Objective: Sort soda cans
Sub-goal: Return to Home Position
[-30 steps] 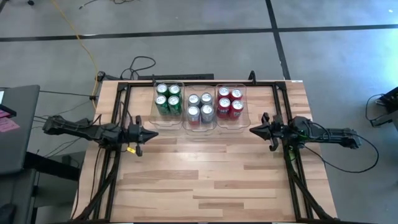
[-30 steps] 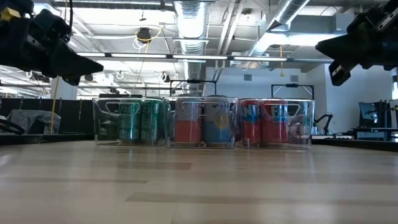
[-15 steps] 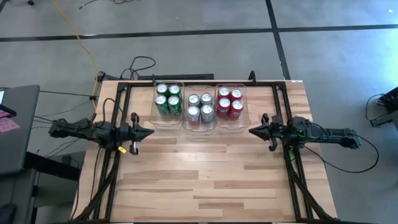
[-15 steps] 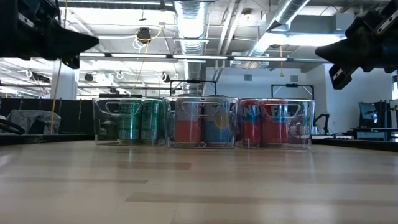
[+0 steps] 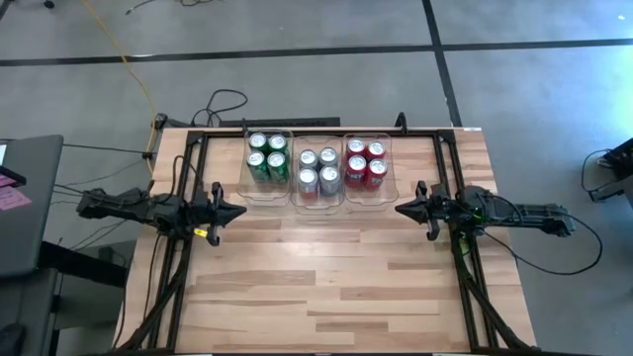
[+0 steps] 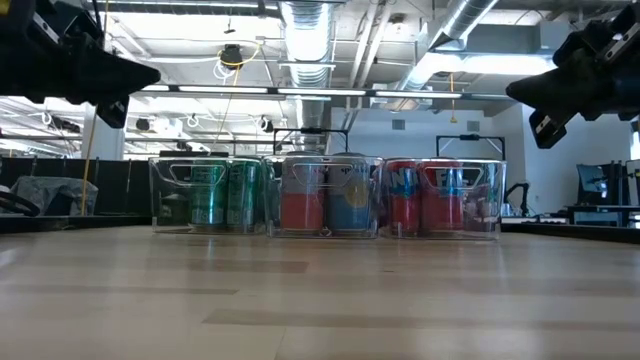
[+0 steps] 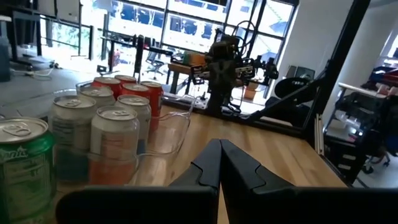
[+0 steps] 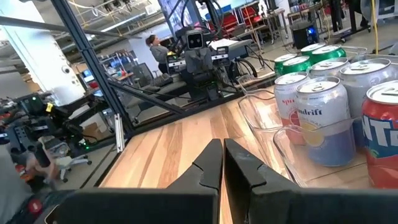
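tabletop (image 5: 326, 277): three bins (image 5: 318, 201), far edge
soda cans (image 5: 317, 170): green, silver, red, binned separately
left end effector (image 5: 240, 210): closed, empty
right end effector (image 5: 399, 208): closed, empty

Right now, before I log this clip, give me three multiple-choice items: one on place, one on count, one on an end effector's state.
1. Which of the three clear bins holds the silver cans? A. left B. middle C. right
2. How many green cans are there? A. two B. four C. six
3. The left end effector is: A. open B. shut on a can C. shut, empty
Answers: B, they stand between green and red cans; B, four tops show from above; C, its fingers meet with nothing between.
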Robot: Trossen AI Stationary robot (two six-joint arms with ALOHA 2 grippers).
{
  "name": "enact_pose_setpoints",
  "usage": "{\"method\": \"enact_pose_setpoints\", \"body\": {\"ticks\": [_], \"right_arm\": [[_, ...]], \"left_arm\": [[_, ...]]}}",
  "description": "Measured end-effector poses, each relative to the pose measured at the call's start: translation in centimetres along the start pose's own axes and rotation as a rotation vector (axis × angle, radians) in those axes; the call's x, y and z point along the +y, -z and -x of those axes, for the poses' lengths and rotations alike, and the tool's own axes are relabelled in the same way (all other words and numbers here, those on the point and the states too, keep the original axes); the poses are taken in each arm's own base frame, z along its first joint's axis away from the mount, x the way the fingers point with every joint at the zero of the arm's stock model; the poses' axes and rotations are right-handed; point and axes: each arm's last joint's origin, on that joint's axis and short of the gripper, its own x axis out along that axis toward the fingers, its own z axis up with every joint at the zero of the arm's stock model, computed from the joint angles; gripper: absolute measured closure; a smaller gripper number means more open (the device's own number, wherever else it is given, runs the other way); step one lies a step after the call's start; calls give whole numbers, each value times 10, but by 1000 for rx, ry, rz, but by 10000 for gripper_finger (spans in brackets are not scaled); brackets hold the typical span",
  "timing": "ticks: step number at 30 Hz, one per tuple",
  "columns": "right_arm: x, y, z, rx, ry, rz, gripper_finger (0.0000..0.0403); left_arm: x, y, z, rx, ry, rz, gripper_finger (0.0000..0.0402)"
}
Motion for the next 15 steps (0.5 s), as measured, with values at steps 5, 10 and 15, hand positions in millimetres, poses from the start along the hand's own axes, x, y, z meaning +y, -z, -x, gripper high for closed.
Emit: {"method": "enact_pose_setpoints", "body": {"ticks": [5,10,15], "right_arm": [[0,0,0,1,0,2,369],[0,0,0,2,1,2,369],[0,0,0,3,1,2,369]], "left_arm": [[0,0,0,0,-1,-18,401],[0,0,0,0,-1,-10,401],[0,0,0,0,-1,-10,401]]}}
